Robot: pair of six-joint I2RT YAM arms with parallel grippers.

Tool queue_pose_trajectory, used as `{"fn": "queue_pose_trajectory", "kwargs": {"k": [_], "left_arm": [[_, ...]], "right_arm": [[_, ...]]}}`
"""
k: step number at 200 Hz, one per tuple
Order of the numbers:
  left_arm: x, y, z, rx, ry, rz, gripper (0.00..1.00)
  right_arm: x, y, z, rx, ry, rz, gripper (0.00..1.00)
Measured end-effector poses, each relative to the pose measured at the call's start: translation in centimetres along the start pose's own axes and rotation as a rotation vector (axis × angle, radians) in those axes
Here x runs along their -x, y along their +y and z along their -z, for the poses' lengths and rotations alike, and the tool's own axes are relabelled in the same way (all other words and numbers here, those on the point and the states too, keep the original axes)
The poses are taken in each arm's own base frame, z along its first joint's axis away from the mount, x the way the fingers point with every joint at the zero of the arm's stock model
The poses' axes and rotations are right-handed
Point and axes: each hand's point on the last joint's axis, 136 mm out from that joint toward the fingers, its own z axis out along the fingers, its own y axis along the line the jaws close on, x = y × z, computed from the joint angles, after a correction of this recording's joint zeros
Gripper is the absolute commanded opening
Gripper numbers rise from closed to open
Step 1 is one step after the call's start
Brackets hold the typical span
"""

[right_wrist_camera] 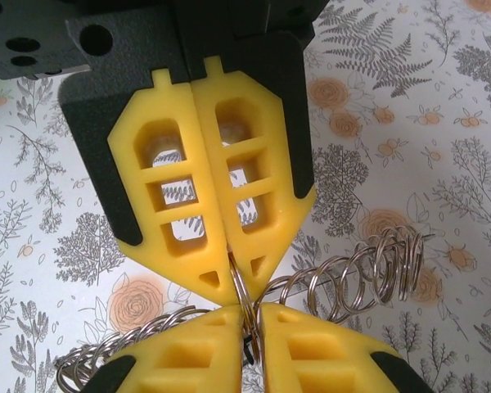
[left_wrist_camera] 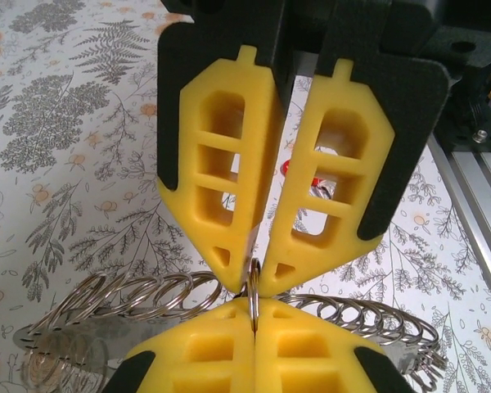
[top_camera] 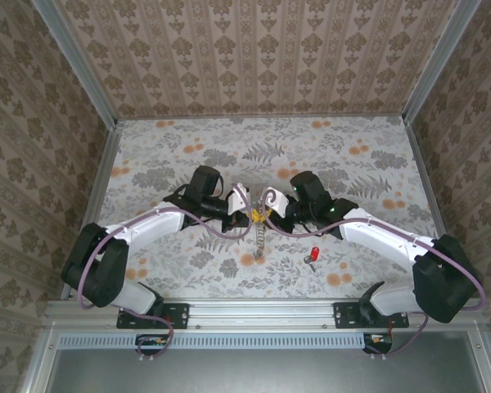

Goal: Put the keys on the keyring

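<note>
The keyring (top_camera: 260,239) is a chain of linked silver split rings, hanging from the middle of the table where both grippers meet tip to tip. My left gripper (left_wrist_camera: 254,309) is shut tight on one ring of it. Opposite, my right gripper (right_wrist_camera: 253,318) pinches the same ring with a hair of a gap between its yellow fingers. From above, the left gripper (top_camera: 250,215) and right gripper (top_camera: 262,215) nearly touch. Loops of the keyring (right_wrist_camera: 356,274) trail to both sides. A red-headed key (top_camera: 313,254) lies on the table near the right arm, apart from the chain.
The flowered table (top_camera: 352,164) is walled by patterned panels at the back and sides. An aluminium rail (top_camera: 262,311) runs along the near edge by the arm bases. Both arms angle inward across the near half of the table.
</note>
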Motion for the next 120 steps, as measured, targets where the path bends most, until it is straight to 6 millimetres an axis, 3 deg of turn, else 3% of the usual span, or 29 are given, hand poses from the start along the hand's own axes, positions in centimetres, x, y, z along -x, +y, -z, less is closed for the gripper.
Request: {"fn": "queue_pose_trajectory", "kwargs": {"k": [96,120], "left_arm": [[0.25,0.24,0.42,0.000,-0.056,0.009,0.00],[0.21,0.29,0.56,0.007,-0.064,0.015,0.00]], "right_arm": [[0.44,-0.45,-0.16,0.021,-0.081,-0.013,0.20],[0.48,-0.46,-0.22,0.028,-0.092,-0.025,0.10]]}}
